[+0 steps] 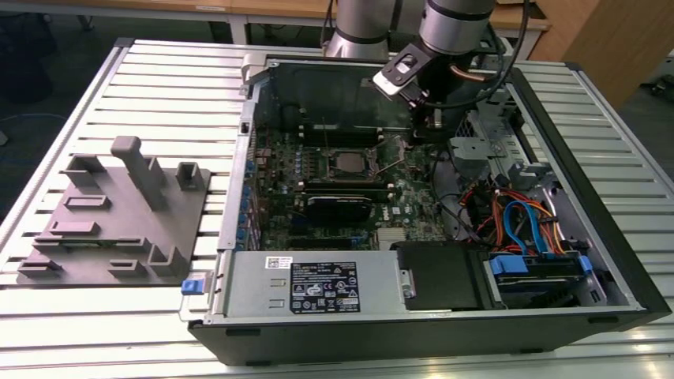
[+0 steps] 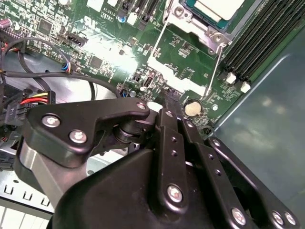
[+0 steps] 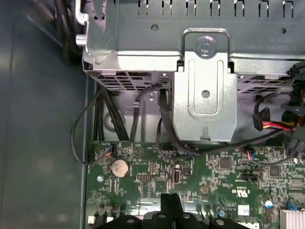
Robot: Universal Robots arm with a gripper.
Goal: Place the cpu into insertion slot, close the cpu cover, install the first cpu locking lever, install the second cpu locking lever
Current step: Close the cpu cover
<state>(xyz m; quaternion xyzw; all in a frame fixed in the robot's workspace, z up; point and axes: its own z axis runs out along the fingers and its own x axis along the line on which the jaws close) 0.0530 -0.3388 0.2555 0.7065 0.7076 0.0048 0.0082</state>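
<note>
In the exterior view, the table (image 1: 95, 339) of metal slats carries an open computer case (image 1: 421, 335), with a grey moulded stand (image 1: 116, 213) on the exterior view's left. Nearest inside the case is the silver power box (image 1: 305, 284), with blue and orange cables (image 1: 522, 221) to its right. Beyond them lies the green board (image 1: 406, 201) and a long black card (image 1: 339, 207).

Further in is the insertion slot (image 1: 346, 178). The cpu (image 1: 346, 163) lies flat in it, metal top facing up out of the case and edges square with the board. Being square, it has no long axis. In the second wrist view the cpu (image 2: 214, 7) is cut off by the picture's edge, with the cpu cover (image 2: 188, 21) framing it. Two thin wire levers (image 2: 158, 43) run out from the slot's corners. Whether they are hooked down cannot be made out.

Past the slot, the gripper (image 1: 424, 118) hangs over the board's far part. Its tips are hard to see there. In both wrist views the gripper (image 2: 164, 102) (image 3: 170, 200) shows black fingers pressed together, pinching nothing, near a coin battery (image 3: 119, 168). Behind stands a metal bracket (image 3: 205, 90) with black wires around it.
</note>
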